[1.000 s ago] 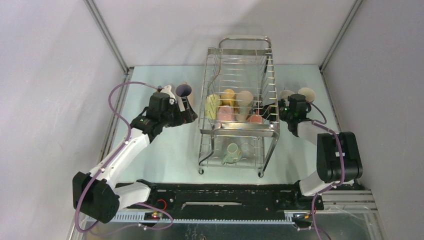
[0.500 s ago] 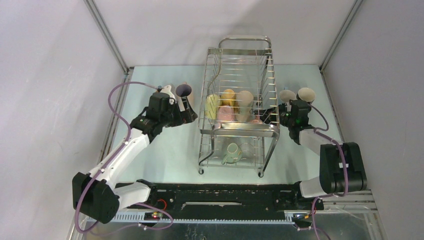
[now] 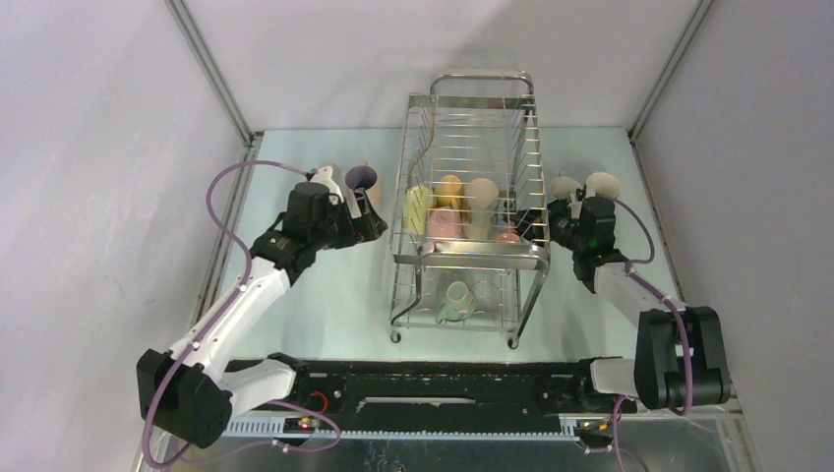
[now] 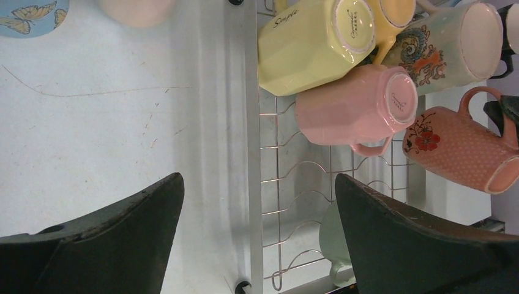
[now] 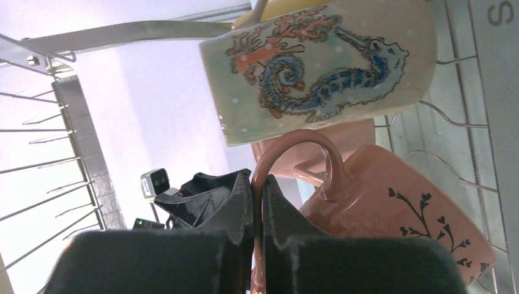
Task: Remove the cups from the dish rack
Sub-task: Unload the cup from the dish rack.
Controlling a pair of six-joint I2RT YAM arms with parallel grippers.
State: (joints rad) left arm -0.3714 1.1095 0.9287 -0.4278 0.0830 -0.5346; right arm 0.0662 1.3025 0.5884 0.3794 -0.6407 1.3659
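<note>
**Right gripper clamped on a mug handle in the dish rack; left gripper spread wide.**

You see the right gripper's jaws pinched together on the loop handle of the salmon mug (dotted, with a floral print). This mug is held at a tilt at the right end of the rack's upper tier. Close beside it on the same tier stand the seahorse mug, the pink mug and the yellow mug, all upside down. A pale green mug sits on the lower tier. Your left gripper hangs at the rack's left side, over the table, fully spread and holding nothing. Two cream cups stand on the table to the right of the rack. One purple-lined cup stands to its left, near the left gripper.
</note>
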